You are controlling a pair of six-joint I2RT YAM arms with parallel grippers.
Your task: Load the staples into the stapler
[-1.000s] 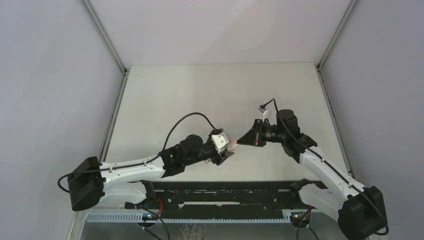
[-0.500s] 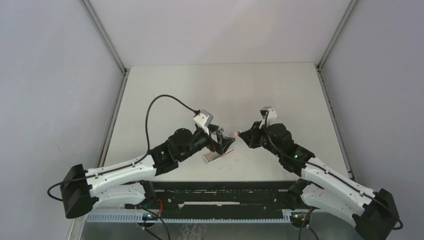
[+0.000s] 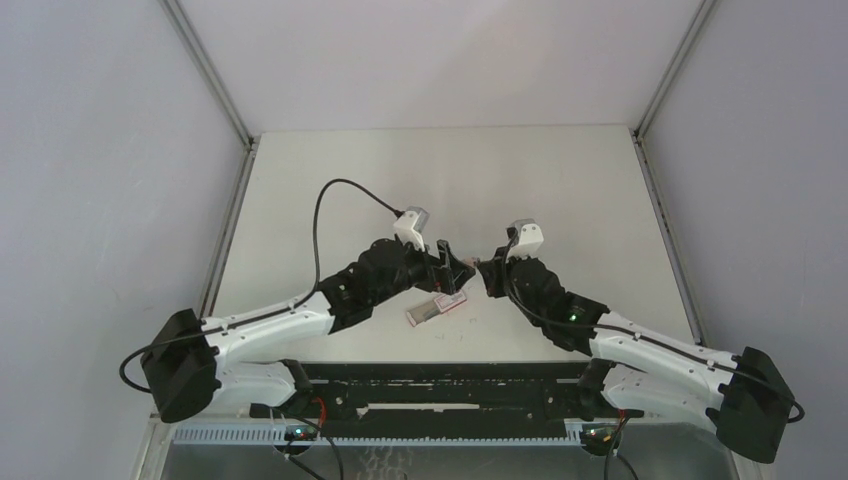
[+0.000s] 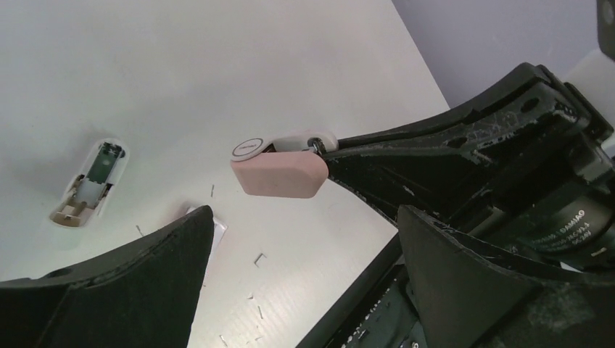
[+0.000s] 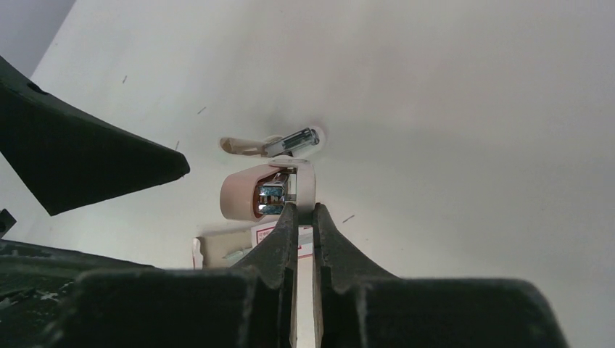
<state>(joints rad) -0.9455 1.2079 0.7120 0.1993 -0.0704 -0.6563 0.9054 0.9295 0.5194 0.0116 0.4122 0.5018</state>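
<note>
**Left jaws spread wide, right jaws keep the stapler aloft**

Since a second ago the left arm (image 3: 270,335) has raised its wrist and swung farther up the surface (image 3: 400,180), and its jaws have spread wide. The right arm (image 3: 650,350) has dropped lower and reached in toward the middle. The left jaws now stand released with nothing between them, just beside the right jaws.

The right jaws are clenched on the stapler (image 4: 279,174). They pinch its pale end, so the pink body hangs in the air above the surface. The right wrist view shows chrome inside it.

Below the two wrists the staple box (image 3: 437,308) lies flat on the surface. A pale oblong piece with a metal rail (image 5: 290,139) lies on the surface beyond the stapler. A few loose staples (image 4: 259,257) are scattered near the box.
</note>
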